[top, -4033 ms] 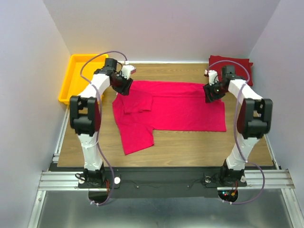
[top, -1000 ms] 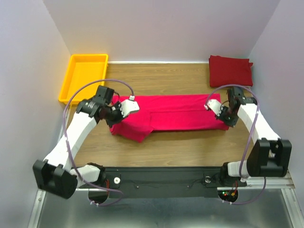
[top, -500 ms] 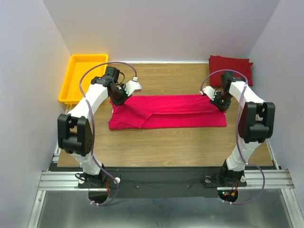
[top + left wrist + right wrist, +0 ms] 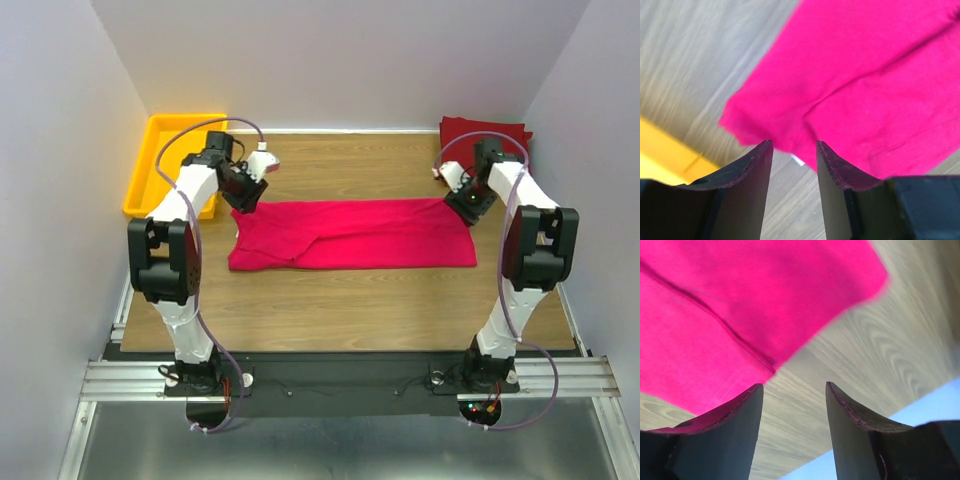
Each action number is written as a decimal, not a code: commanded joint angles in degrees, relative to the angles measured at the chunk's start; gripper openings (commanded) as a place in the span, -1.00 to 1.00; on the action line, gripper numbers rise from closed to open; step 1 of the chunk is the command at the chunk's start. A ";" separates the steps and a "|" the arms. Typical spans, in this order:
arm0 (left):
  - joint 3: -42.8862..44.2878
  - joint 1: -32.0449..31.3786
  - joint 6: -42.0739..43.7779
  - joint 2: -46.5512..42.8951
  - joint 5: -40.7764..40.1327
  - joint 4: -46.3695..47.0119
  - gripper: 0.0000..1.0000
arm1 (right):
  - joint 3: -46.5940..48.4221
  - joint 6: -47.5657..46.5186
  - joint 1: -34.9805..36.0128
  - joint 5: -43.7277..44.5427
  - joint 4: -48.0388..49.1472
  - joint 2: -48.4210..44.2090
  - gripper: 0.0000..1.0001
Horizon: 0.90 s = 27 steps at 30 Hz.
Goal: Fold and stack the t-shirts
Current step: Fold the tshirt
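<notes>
The magenta-pink t-shirt (image 4: 350,235) lies flat across the middle of the table, folded into a long band. My left gripper (image 4: 244,200) hovers at its back left corner, open and empty; in the left wrist view the shirt's corner (image 4: 865,75) lies just beyond the gripper (image 4: 794,150). My right gripper (image 4: 467,203) hovers at the back right corner, also open, and the right wrist view shows bare wood between its fingers (image 4: 794,387) with the shirt (image 4: 715,300) off to the left. The crimson t-shirt (image 4: 487,138) sits folded at the back right corner.
A yellow tray (image 4: 150,165) stands at the back left, just left of the left arm; its edge (image 4: 660,155) shows in the left wrist view. Side walls stand close to both table ends.
Both grippers were shut on the pink shirt's edge and carried it toward the near side, folding it lengthwise. They have now opened, let go and drawn back slightly.
</notes>
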 commanded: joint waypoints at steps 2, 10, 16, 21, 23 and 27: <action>-7.26 4.44 -6.18 -11.40 4.87 1.19 0.03 | -3.40 11.21 -3.31 -3.40 0.59 -6.35 0.13; -26.44 6.30 -7.15 -21.52 5.67 3.56 0.07 | -13.79 20.27 -7.08 -10.25 0.24 -6.81 0.11; -33.13 6.39 -7.50 -21.00 4.61 7.70 0.08 | -14.77 24.05 -7.53 -13.51 0.67 -3.91 0.11; -35.77 6.39 -6.89 -18.63 3.73 10.86 0.01 | -15.29 25.20 -7.53 -10.89 2.51 -1.36 0.00; -36.39 6.39 -6.45 -17.66 3.21 11.04 -0.05 | -15.91 25.12 -7.61 -9.56 2.96 -1.35 -0.09; -37.01 6.39 -4.70 -17.48 1.97 10.34 -0.82 | -18.01 24.41 -7.79 -6.84 3.14 -2.31 -0.37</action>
